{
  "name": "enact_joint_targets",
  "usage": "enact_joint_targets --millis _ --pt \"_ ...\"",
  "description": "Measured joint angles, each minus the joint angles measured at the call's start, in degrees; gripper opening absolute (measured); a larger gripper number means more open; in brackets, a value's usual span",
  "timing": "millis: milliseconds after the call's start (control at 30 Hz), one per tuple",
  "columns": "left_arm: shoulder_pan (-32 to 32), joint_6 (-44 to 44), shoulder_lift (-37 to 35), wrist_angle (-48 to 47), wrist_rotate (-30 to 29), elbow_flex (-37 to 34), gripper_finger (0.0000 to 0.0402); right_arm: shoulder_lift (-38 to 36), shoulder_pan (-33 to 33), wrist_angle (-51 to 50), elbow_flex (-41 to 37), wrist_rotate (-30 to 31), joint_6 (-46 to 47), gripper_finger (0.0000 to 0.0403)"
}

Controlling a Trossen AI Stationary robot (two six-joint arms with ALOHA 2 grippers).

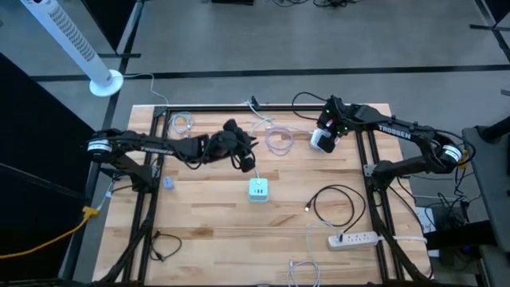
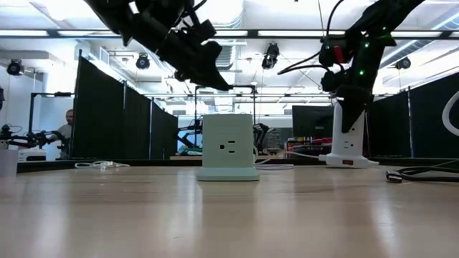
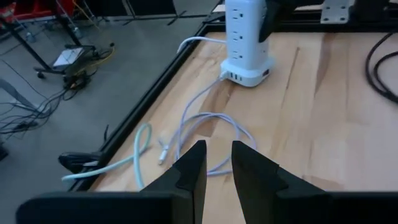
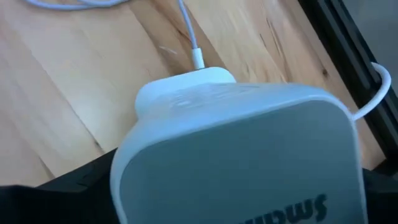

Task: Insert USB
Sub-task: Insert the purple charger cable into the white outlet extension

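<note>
The right gripper, spread wide, straddles the tall white tower power strip standing on the wooden bench. The left gripper hovers narrowly parted and empty above a coiled white USB cable.

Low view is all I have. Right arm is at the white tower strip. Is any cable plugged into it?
Observer: Yes. The right wrist view shows a white cable running into the base of the tower power strip. The right gripper is at that tower.
Operator: Left gripper holding anything?
Observer: No. In the left wrist view the left gripper has its fingers slightly apart, with nothing between them.
Operator: Any loose plug on the table?
Observer: In the high view, a coiled black cable lies on the right arm's side of the green cube outlet, with its free plug end toward the cube.
</note>
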Motion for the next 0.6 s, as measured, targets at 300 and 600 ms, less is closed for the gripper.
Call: enact_joint_targets --millis 300,600 --pt "0.67 1.21 -0.09 -1.23 0.16 0.00 0.0063 -2.17 -0.02 -5.49 1.91 0.46 -0.54 0.0324" --pt "-0.79 -0.55 -0.22 -4.09 0.35 0.00 0.0063 -1.35 -0.02 -7.27 5.25 0.69 -3.82 0.0333"
